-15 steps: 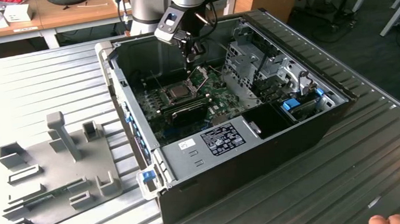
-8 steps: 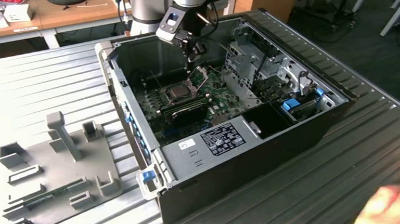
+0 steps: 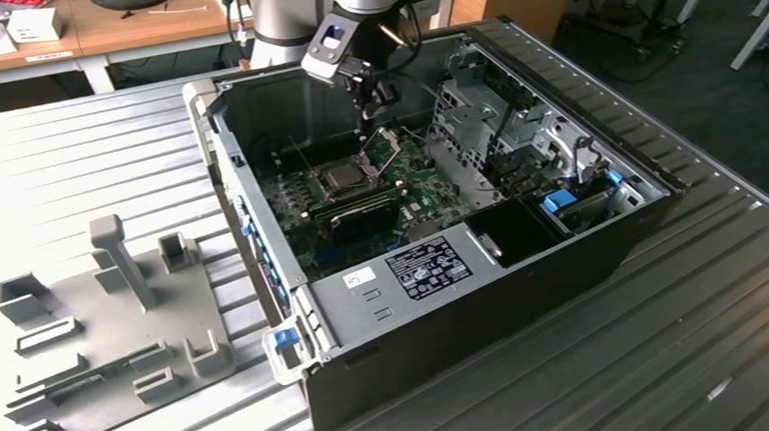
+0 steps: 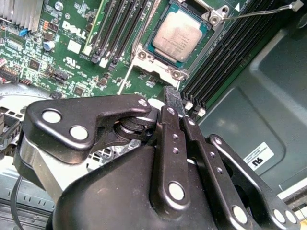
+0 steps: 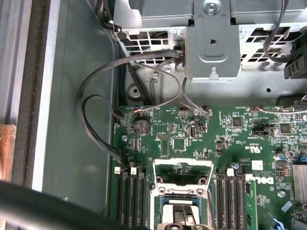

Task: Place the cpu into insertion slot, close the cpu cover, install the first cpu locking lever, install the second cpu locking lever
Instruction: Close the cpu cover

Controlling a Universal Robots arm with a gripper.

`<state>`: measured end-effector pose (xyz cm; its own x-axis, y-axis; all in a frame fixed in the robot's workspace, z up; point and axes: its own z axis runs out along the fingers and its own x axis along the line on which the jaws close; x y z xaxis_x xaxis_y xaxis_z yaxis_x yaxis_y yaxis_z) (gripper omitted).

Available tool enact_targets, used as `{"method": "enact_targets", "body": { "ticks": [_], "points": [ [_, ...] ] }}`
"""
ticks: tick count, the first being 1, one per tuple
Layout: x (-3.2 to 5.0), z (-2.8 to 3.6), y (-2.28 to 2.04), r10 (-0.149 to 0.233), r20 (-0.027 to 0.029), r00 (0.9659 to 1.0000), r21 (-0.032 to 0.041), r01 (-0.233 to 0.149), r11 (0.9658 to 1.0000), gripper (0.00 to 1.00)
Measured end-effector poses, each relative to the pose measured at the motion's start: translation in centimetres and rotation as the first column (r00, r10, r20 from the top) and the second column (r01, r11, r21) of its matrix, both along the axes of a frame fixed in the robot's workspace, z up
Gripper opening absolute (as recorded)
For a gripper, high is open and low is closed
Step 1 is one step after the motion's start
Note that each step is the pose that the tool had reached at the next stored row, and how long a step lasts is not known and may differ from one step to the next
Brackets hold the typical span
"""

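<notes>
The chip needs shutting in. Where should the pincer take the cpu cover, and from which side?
Probably its raised free edge, from above: the cpu cover stands tilted up beside the seated cpu, so that thin silvery bar is exposed.

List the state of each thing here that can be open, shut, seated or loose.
Grey-brown square metallic cpu: seated in the silver-rimmed square insertion slot, uncovered.
Thin silvery hinged-frame cpu cover: swung open, standing up.
Black gripper: shut, holding nothing.
Black computer case: side panel off.
</notes>
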<state>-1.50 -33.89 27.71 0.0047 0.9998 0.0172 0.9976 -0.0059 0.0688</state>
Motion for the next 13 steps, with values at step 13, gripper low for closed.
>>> {"method": "enact_targets", "body": {
  "ticks": [13],
  "points": [
    [0.62, 0.0, 0.0, 0.0, -0.0001, 1.0, -0.0001, 0.0, 1.0, 0.1]
  ]
}}
